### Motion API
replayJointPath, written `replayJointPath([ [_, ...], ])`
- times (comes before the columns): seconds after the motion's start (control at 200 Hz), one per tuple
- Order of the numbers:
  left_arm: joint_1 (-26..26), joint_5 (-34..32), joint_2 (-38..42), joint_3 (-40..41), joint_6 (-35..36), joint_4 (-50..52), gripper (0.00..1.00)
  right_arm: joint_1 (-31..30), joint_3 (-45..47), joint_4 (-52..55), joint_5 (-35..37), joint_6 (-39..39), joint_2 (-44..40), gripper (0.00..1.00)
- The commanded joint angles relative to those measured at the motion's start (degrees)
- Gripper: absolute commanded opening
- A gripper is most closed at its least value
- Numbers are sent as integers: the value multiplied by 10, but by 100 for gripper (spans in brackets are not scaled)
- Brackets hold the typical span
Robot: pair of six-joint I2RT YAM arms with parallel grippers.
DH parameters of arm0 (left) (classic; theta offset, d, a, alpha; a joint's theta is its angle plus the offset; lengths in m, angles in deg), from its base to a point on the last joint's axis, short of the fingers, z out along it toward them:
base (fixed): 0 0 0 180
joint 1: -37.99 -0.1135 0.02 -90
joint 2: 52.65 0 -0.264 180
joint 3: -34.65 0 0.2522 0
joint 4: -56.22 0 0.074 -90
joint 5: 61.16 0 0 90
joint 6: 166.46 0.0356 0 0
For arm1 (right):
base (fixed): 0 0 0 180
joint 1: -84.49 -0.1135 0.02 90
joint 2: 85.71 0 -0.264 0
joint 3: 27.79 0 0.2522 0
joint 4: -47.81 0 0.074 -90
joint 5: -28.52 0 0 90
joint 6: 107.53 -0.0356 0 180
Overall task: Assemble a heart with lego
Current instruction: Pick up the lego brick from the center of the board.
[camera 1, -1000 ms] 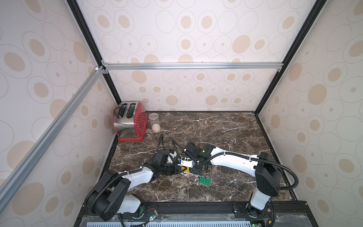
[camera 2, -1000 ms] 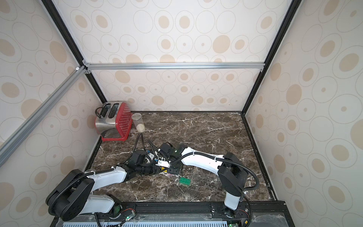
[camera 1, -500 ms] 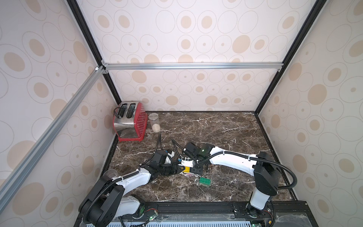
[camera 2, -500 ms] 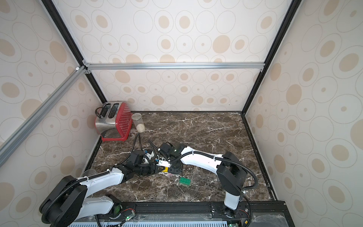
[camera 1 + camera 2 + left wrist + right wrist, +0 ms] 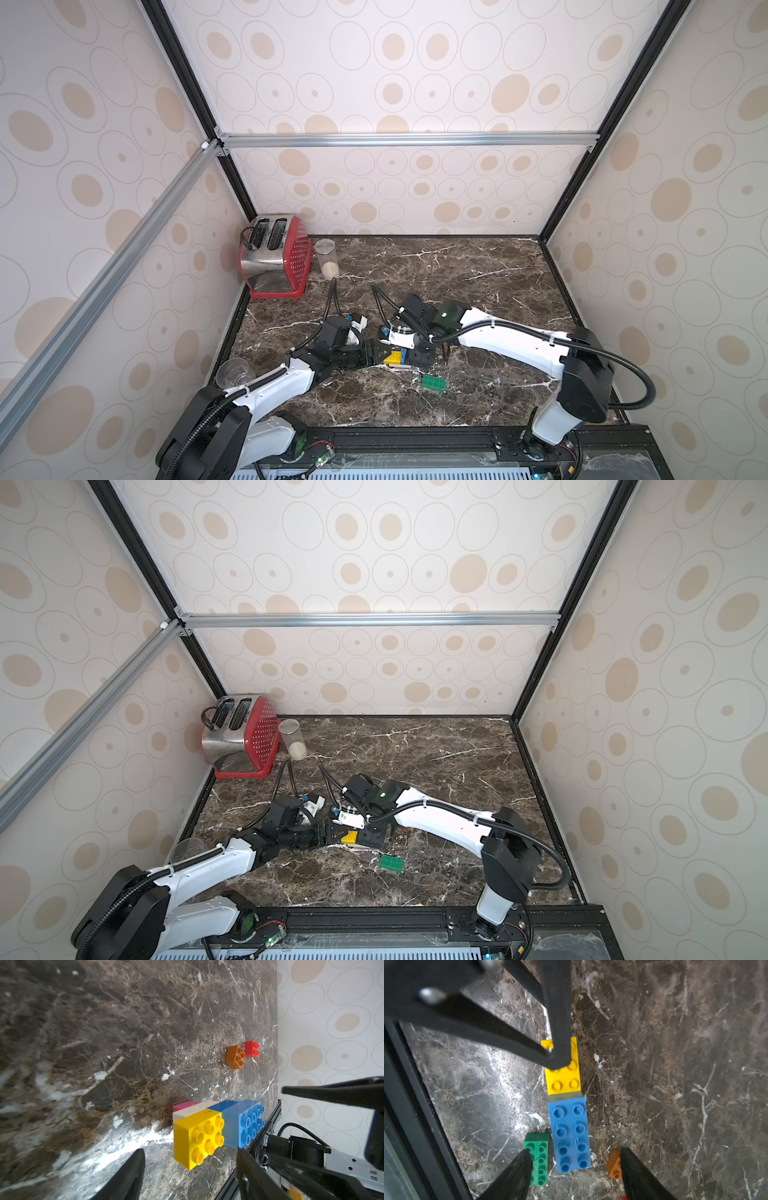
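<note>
The left hand point(image 5: 190, 1150) is released: its fingers stand apart on either side of the near corner of the yellow brick point(image 5: 197, 1136), with a gap on each side. The right hand point(image 5: 575, 1150) is released as well, its fingers spread past one end of the blue brick point(image 5: 570, 1136) and touching neither side. These two bricks top the part-built heart point(image 5: 397, 358), which stands studs-up on the tabletop point(image 5: 457, 270) between the two hands. The blue brick's studded face sits a layer higher than the yellow's. Under them are a second blue brick point(image 5: 220, 1105), then a white brick point(image 5: 193, 1110) and a pink brick point(image 5: 182, 1105) at the bottom. A green brick point(image 5: 538, 1159) lies loose just beside the heart, toward the front edge. An orange brick point(image 5: 234, 1056) and a red brick point(image 5: 251, 1049) lie near each other, a little apart from the heart. A toaster point(image 5: 276, 257) and a jar point(image 5: 326, 259) stand in the far corner.
</note>
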Motion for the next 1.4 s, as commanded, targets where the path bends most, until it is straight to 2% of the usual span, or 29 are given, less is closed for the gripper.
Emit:
replayJointPath([
  [0.0,-19,-6,21,-17,10,28,70,13,38,2,-23,-29,-54,72],
  [0.361,-44,-2,9,-22,19,33,70,11,207,-56,-58,-203,-171,75],
  [0.591,-46,2,-1,-25,24,37,70,-5,270,-118,-47,-260,-150,77],
  [0.972,-48,7,0,-19,31,41,71,-40,250,-117,-30,-302,-77,78],
  [1.162,-48,10,-6,-17,37,42,71,-57,256,-123,-18,-323,-68,78],
  [1.392,-48,12,-5,-17,38,41,71,-88,253,-126,-31,-319,-56,73],
])
